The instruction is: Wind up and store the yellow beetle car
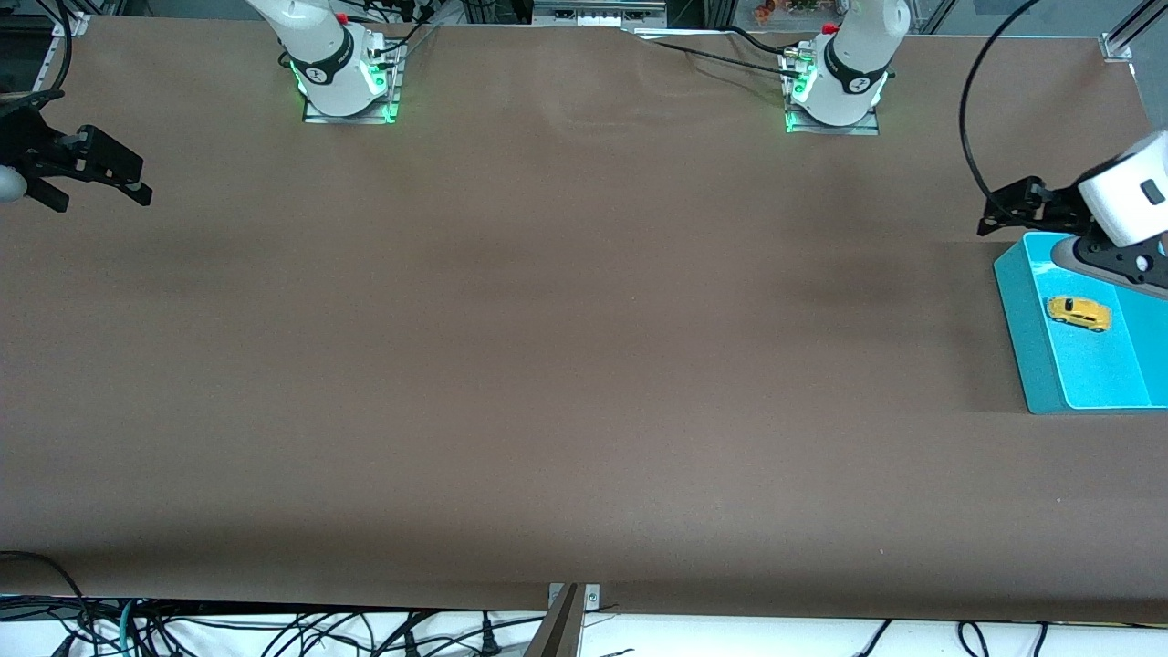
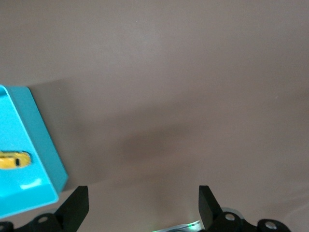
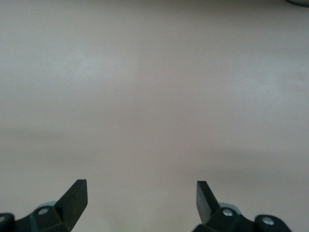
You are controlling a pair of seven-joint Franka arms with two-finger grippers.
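The yellow beetle car (image 1: 1079, 313) is lying stored in the teal bin (image 1: 1027, 342) at the counter (image 1: 547, 365) end by the left arm, so the left end effector (image 2: 140, 203), over the counter beside the bin, and the waiting right end effector (image 3: 140, 198), at the right arm's end, are both hanging spread and empty.

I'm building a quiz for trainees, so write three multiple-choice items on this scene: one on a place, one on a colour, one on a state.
1. Where is the tiny yellow beetle-shaped toy car?
A in the open plastic bin
B on the bare brown table
C in a tool

2. What colour is the bin?
A red
B turquoise
C white

3. The left tool is:
A shut on the car
B open, holding nothing
C shut, holding nothing

Answers:
1 A, the car lies on the bin's floor.
2 B, its walls are turquoise.
3 B, its fingers stand apart over bare table; the right tool is open too.
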